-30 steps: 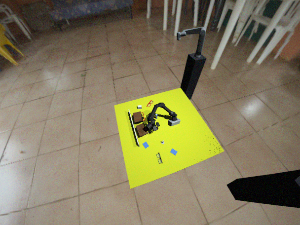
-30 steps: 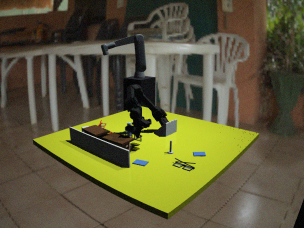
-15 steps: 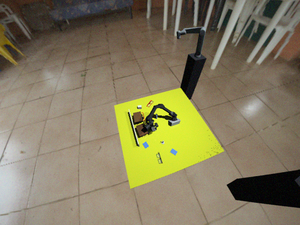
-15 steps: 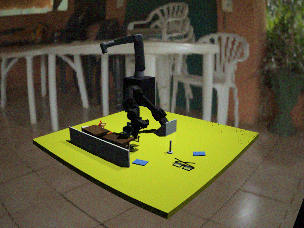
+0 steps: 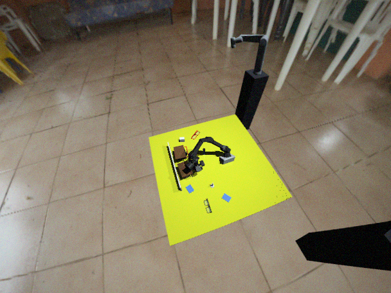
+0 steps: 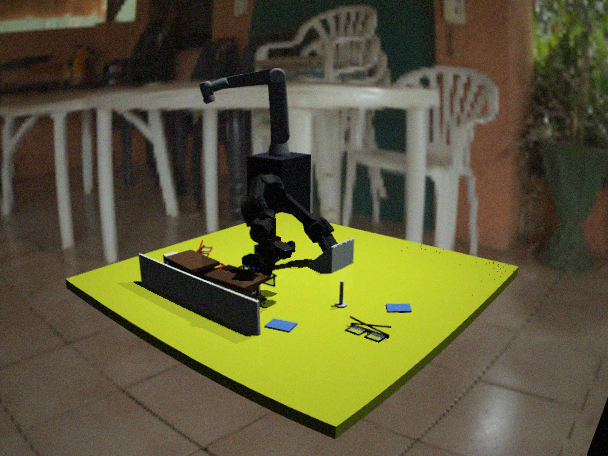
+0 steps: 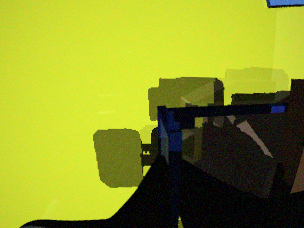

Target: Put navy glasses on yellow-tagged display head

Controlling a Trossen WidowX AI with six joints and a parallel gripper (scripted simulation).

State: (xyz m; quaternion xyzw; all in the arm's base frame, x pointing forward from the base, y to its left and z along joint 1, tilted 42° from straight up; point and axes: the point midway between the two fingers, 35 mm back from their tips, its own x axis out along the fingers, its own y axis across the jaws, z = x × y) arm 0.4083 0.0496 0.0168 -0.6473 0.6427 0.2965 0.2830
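Found hand (image 5: 190,168) (image 6: 260,269) (image 7: 166,162) pinching navy glasses (image 6: 274,281) (image 7: 175,142), dark blue, thin, square-cornered, at nearer brown head (image 5: 184,170) (image 6: 239,276) beside long board (image 5: 174,168) (image 6: 197,295). Counted on yellow desk (image 5: 251,180) (image 6: 320,380): two brown heads beside board, two blue cards, one black-framed pair (image 5: 208,205) (image 6: 367,331) well apart from board.
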